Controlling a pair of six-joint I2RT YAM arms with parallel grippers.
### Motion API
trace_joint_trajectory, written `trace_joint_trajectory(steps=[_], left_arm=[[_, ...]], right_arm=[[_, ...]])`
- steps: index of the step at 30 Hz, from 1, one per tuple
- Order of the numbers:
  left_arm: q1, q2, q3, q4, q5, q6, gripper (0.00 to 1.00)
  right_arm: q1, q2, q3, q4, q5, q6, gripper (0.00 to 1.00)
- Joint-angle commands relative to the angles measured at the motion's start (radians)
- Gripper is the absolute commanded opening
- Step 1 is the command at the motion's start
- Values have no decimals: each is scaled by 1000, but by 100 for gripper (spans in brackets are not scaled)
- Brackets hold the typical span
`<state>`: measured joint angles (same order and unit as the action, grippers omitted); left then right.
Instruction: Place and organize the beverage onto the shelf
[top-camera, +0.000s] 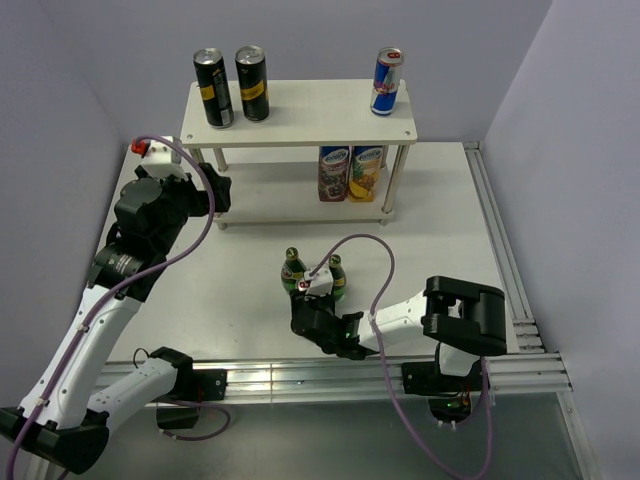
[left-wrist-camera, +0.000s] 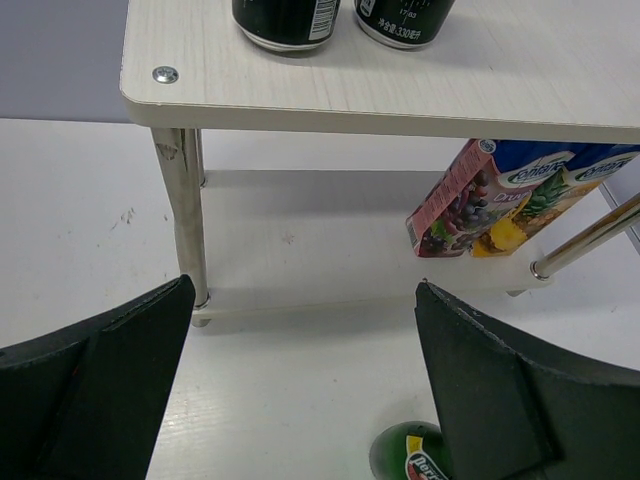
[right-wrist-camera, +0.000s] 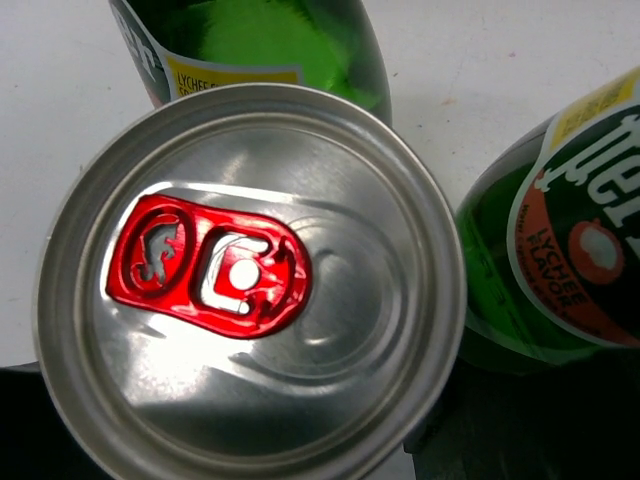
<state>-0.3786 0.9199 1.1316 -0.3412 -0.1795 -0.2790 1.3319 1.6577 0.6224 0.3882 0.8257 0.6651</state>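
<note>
the left hand (left-wrist-camera: 305, 300) was held with its fingers wide apart, facing the shelf (top-camera: 300, 110). on its top board the left black can (top-camera: 212, 88) and the right black can (top-camera: 251, 83) were stood side by side, with a blue-and-silver can (top-camera: 386, 82) at the far right end. on the desk (top-camera: 440, 220) one green bottle (right-wrist-camera: 270, 40) and another green bottle (right-wrist-camera: 540, 300), labelled "lychee flavor", were stood just beside a red-tabbed silver can (right-wrist-camera: 250, 280). whether the right hand (top-camera: 308, 312) was clamped on that can could not be told.
</note>
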Motion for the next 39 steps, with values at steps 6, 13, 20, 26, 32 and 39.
trace_joint_trajectory(steps=[6, 13, 20, 26, 32, 39], left_arm=[[30, -9, -12, 42, 37, -17, 99], [55, -21, -26, 47, 44, -23, 99], [73, -42, -44, 56, 54, -26, 99], [79, -52, -55, 62, 34, -32, 99], [84, -69, -72, 70, 41, -37, 99], [84, -61, -76, 71, 49, -38, 99]], right_arm=[[108, -243, 106, -318, 111, 28, 0], [194, -542, 400, -571, 165, -120, 0], [-2, -556, 611, -554, 83, -392, 0], [-238, -408, 891, -575, -39, -567, 0], [-440, -201, 1170, -661, -149, -620, 0], [-606, 12, 1401, -729, -212, -628, 0]])
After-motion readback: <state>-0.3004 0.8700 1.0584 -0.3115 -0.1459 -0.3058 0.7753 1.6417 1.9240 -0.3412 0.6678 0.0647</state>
